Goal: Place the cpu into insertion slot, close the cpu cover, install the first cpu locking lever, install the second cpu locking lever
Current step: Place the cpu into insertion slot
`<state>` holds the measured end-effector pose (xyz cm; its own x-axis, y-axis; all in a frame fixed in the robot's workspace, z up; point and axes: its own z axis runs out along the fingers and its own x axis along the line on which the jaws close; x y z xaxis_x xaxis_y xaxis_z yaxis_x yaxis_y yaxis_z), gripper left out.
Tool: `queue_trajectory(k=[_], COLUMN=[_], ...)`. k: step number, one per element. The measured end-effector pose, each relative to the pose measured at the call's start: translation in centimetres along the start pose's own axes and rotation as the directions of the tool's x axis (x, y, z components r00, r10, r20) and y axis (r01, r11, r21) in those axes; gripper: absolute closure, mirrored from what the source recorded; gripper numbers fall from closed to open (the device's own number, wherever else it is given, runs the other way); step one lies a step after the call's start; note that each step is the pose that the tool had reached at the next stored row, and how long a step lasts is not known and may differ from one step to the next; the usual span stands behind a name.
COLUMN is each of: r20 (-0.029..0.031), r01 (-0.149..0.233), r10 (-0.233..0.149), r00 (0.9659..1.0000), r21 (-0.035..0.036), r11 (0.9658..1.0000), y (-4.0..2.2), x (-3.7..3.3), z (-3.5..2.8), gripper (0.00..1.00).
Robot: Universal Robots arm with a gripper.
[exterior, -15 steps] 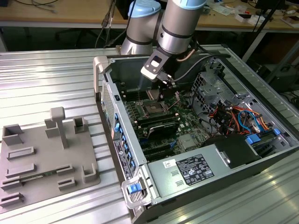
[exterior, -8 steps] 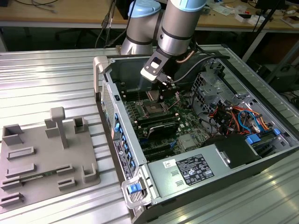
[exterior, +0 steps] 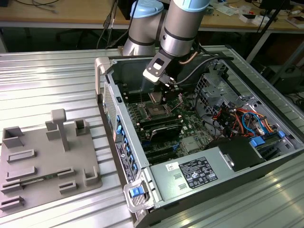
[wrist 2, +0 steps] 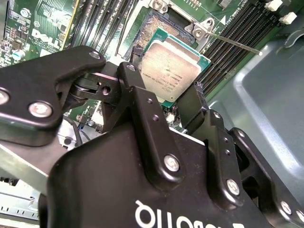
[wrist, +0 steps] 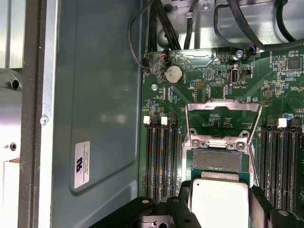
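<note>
The cpu is being held by the end effector, whose fingers are clamped on two opposite edges of it. In the first wrist view the chip is overlapping the near part of the slot, whose open recess is lying straight ahead past the chip's leading edge. The cover is standing raised beyond that. Whether chip and slot are touching cannot be told. In the exterior view the arm is reaching steeply down into the case.

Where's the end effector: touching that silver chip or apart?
Touching. In the second wrist view, fingers of the end effector clamp opposite edges of the chip.
</note>
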<state>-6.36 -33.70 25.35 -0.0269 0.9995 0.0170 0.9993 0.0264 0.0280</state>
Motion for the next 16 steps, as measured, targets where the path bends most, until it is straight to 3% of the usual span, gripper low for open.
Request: queue_trajectory(k=[4,10,16], r20=[-0.0001,0.0000,0.0000], r01=[0.000,0.000,0.000], r10=[0.000,0.000,0.000], r00=[1.0000,1.0000,1.0000], r21=[0.0000,0.0004,0.0007], r11=[1.0000,1.0000,1.0000], y=[0.04,0.11,0.10], x=[0.00,0.01,0.00], z=[0.36,2.20,3.03], gripper=[0.45,0.45,0.45])
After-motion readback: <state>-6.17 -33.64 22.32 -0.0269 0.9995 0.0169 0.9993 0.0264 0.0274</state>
